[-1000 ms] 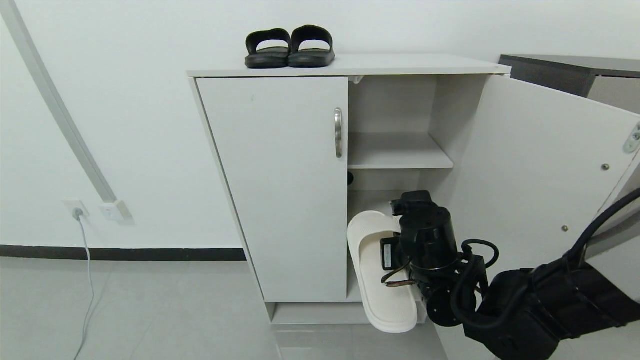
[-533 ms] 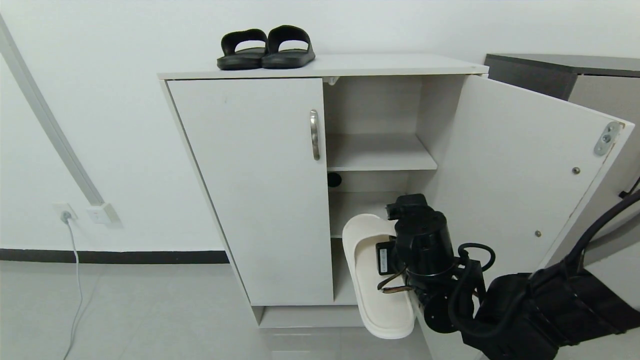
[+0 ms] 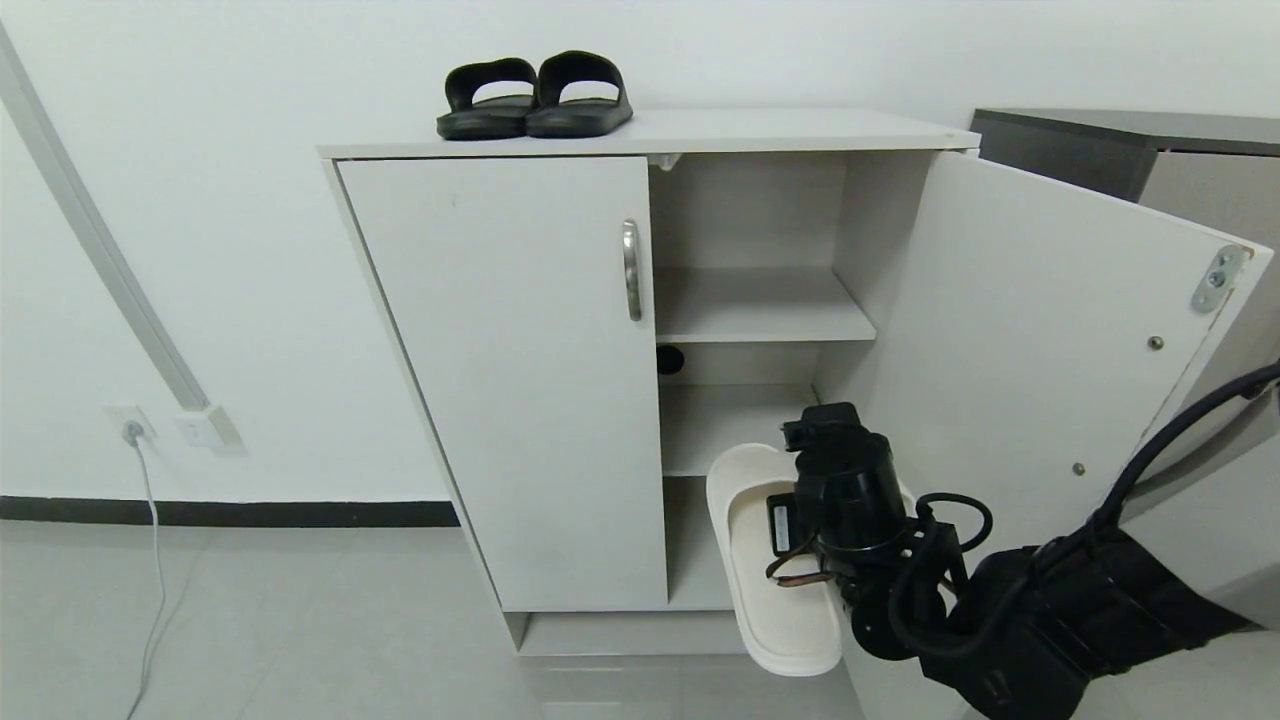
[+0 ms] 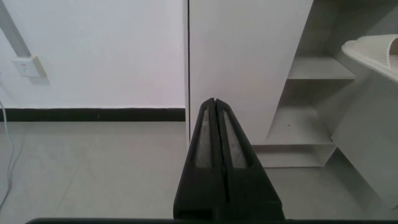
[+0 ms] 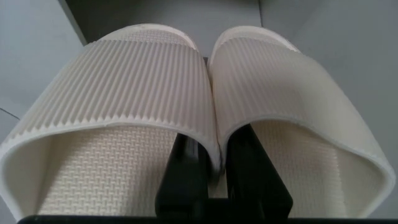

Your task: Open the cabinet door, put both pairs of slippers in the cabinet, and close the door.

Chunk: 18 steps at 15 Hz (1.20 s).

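Down at five o'clock in the head view, just before the open half of the cabinet [image 3: 800,127], the right gripper [image 5: 214,171] is pinching the white slippers [image 3: 775,590] together by the inner walls of their two straps. Its jaws are narrowed on that doubled wall, and the toes are pointing toward the lower shelf [image 3: 720,430] at twelve o'clock from them. The pair is hanging outside the cabinet, not yet resting on any shelf. To be doing this step well, the arm should be carrying the pair forward level and toes first, passing between the closed door [image 3: 500,380] at nine o'clock and the open door [image 3: 1030,340] at three o'clock, then lowering the soles flat before letting go. The grip is taking only a thin fold, so a tilt could be letting one slipper slide out. These slippers are looking like soft foam, ribbed across the straps, pebbled on the footbeds, rounded at the toes. The black slippers [image 3: 535,95] are sitting side by side on the cabinet top at eleven o'clock, smooth and matte. The left gripper [image 4: 214,124] is hanging low before the cabinet, pressed together on nothing.
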Tool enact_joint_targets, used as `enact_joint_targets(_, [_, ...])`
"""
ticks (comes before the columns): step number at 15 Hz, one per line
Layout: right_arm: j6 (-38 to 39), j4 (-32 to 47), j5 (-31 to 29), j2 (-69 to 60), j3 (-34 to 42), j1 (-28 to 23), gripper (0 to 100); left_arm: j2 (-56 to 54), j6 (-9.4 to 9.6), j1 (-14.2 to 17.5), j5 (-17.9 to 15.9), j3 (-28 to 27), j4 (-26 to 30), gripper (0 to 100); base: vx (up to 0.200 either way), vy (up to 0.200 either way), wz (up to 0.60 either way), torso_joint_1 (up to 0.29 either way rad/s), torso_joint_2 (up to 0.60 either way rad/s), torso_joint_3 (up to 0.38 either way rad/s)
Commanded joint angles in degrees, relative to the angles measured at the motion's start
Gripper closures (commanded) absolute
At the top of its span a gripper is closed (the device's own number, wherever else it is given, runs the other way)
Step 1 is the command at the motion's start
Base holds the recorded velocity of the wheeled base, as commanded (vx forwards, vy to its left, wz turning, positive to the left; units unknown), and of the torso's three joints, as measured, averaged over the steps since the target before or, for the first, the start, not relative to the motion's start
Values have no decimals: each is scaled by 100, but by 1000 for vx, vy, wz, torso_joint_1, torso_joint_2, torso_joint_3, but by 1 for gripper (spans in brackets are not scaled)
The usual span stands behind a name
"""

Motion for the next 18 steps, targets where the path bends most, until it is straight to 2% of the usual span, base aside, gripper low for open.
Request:
enact_joint_targets(1, [1, -5, -1, 80, 2, -87, 100, 11, -1, -1, 2, 1, 2, 100, 0, 0, 0, 0, 0, 0])
enact_joint_targets(18, [-8, 4, 158, 212, -42, -579, 100, 11, -10, -1, 2, 1, 2, 100, 0, 0, 0, 0, 0, 0])
